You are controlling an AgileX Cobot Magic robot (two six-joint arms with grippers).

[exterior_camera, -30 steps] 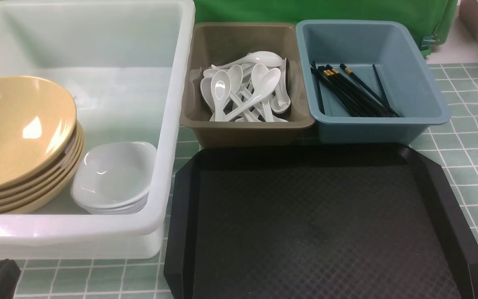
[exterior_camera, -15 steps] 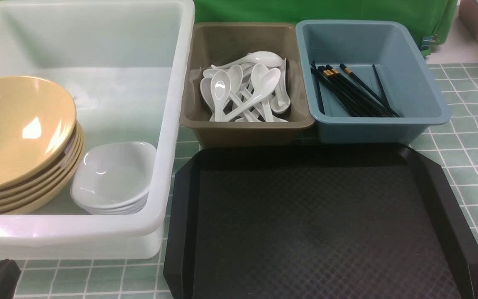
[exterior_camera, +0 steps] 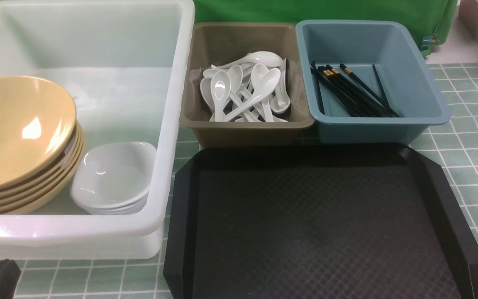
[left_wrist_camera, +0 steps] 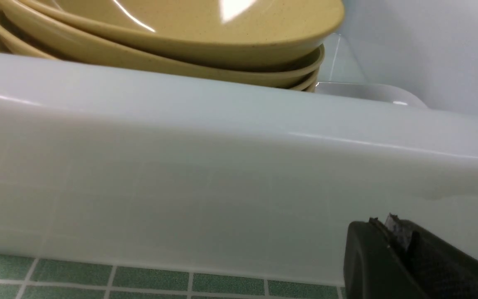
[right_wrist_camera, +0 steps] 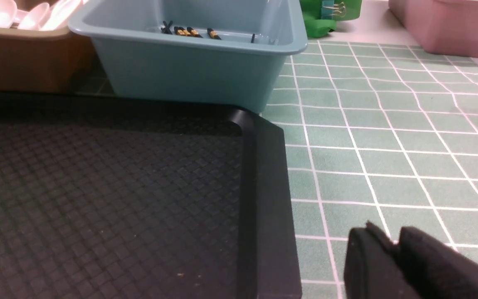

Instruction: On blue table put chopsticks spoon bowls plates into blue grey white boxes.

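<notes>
The left gripper (left_wrist_camera: 392,232) has its black jaws pressed together, empty, low beside the big translucent white tub (exterior_camera: 156,216). The right gripper (right_wrist_camera: 392,241) shows a slim gap, holding nothing, over the pale blue-green gridded table (right_wrist_camera: 388,137) near the black textured tray (exterior_camera: 318,224).

Mustard-yellow bowls (exterior_camera: 19,128) and small white dishes (exterior_camera: 112,176) sit stacked in the tub, white soup spoons (exterior_camera: 243,89) in the grey-brown bin (exterior_camera: 247,128), black chopsticks (exterior_camera: 355,93) in the dusty-blue bin (exterior_camera: 430,104).

Sorting looks finished; next, likely only parking the arms.
</notes>
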